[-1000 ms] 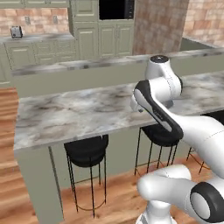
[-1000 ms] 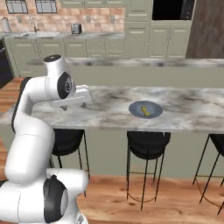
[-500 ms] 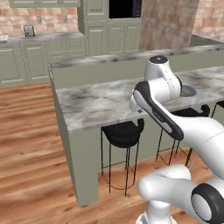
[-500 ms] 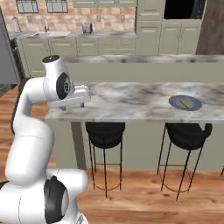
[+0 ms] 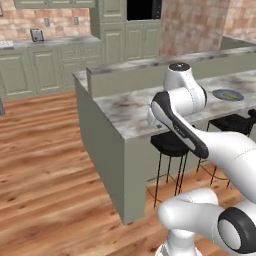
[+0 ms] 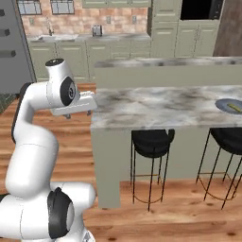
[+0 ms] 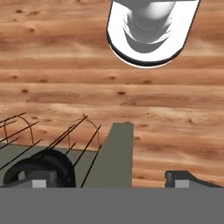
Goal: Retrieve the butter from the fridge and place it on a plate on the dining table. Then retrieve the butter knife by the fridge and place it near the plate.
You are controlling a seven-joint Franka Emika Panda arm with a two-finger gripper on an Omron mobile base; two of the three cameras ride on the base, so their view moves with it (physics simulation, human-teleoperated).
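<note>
The dining table (image 6: 156,106), a marble-topped worktop, crosses the middle of the right base view, and the plate (image 6: 230,105) sits at its far right edge with the yellow butter (image 6: 232,105) lying on it. In the left base view the same plate (image 5: 228,94) shows at the right edge of the frame, on the worktop (image 5: 130,107) behind the arm, with a faint yellow streak of butter (image 5: 229,93) on it. A grey slab of the fridge (image 6: 13,47) stands in the upper left of the right base view. Black stools (image 6: 151,142) are tucked under the worktop's edge. The end effector (image 6: 75,105) is at middle left of the right base view, beside the worktop's left end and above the wooden floor (image 5: 45,165). In the hand view its fingertips (image 7: 41,180) rise at the bottom corners, well apart, with nothing between them, over floorboards, a stool (image 7: 39,168) at lower left, and the worktop's corner.
</note>
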